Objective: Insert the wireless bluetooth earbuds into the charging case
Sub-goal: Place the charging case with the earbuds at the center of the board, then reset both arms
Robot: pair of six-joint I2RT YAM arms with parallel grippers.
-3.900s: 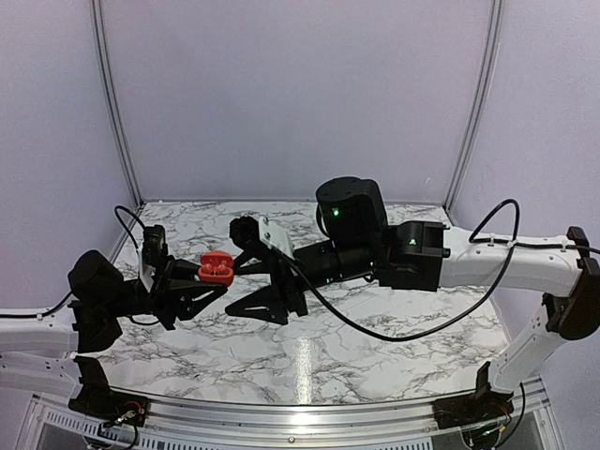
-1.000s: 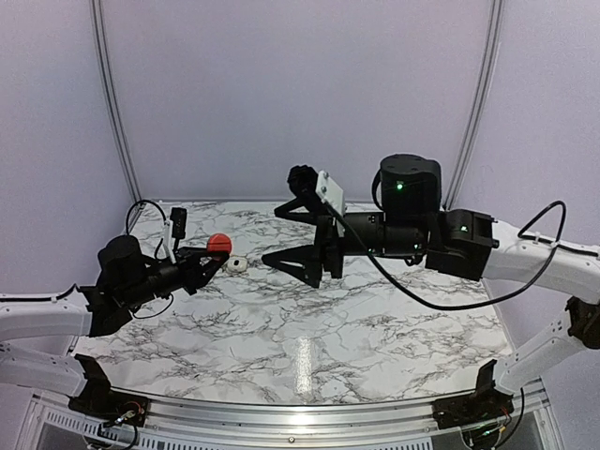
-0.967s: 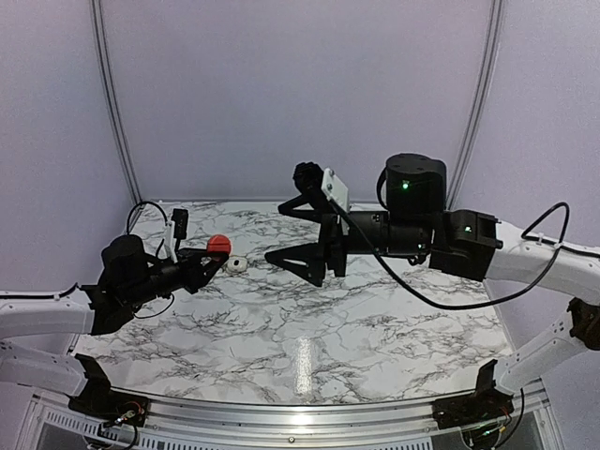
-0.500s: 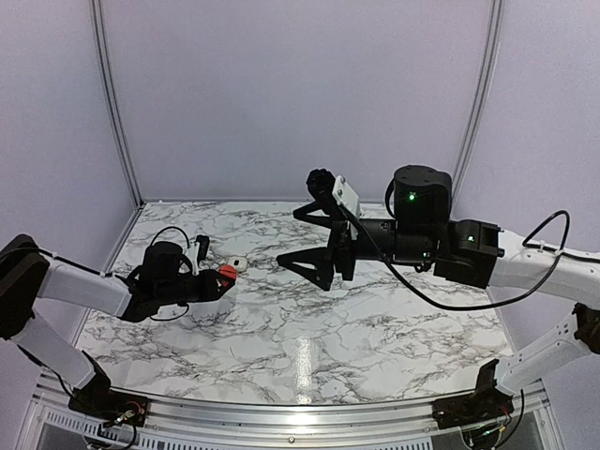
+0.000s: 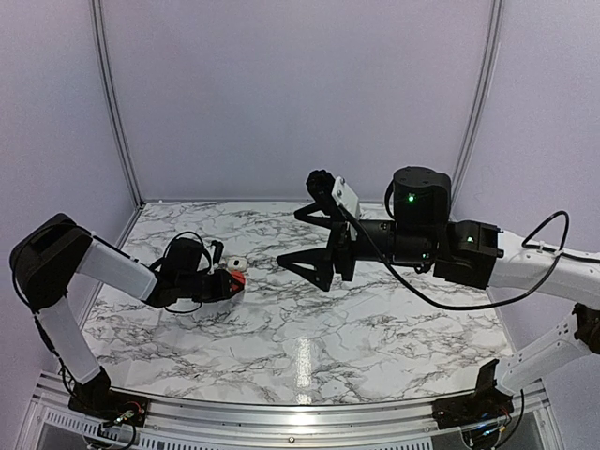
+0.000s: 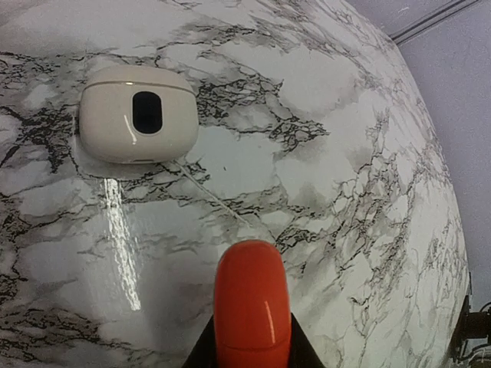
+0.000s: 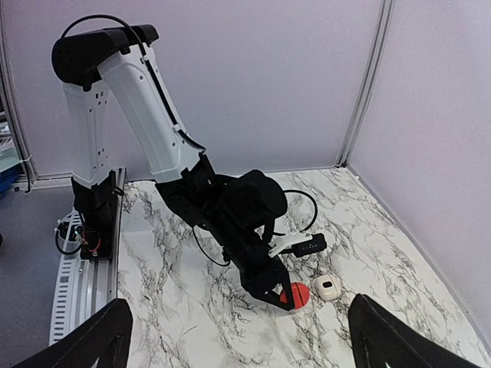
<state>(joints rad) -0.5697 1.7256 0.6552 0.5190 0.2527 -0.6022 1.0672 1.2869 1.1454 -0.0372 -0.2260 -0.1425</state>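
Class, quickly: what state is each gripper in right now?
Left gripper: shut on the red case.
Right gripper: open, holding nothing.

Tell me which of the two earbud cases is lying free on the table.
The white case, sitting alone on the marble table ahead of the left claw. The red case is pinched in that claw instead.
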